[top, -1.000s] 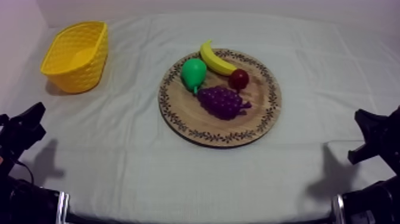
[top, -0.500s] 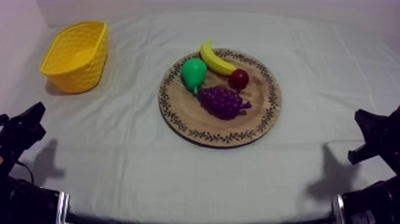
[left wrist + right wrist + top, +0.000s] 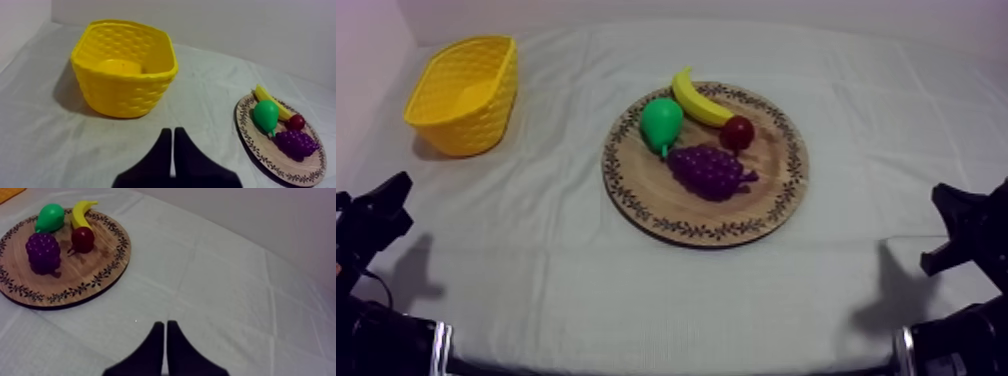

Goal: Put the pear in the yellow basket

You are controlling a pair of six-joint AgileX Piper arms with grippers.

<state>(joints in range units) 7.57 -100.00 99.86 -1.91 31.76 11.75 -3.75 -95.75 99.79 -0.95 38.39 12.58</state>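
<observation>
A green pear point(image 3: 661, 122) lies on the left part of the round wooden board point(image 3: 776, 205), touching the bunch of grapes. The pear point(image 3: 265, 114) point(image 3: 50, 217) also appears from both wrists. The yellow basket point(image 3: 464, 93) point(image 3: 125, 67) stands empty at the far left of the table. My left gripper point(image 3: 381, 215) hovers well above the table at the left edge, its fingers point(image 3: 172, 150) together as a narrow wedge, well short of the basket. My right gripper point(image 3: 961, 225) hovers well above the table at the right edge, shut on nothing point(image 3: 162, 340), far from the board point(image 3: 85, 278).
On the board with the pear lie a banana point(image 3: 698, 100), a small red fruit point(image 3: 738, 131) and a purple bunch of grapes point(image 3: 709, 170). Bare grey-white cloth point(image 3: 556, 270) runs between board, basket and both arms.
</observation>
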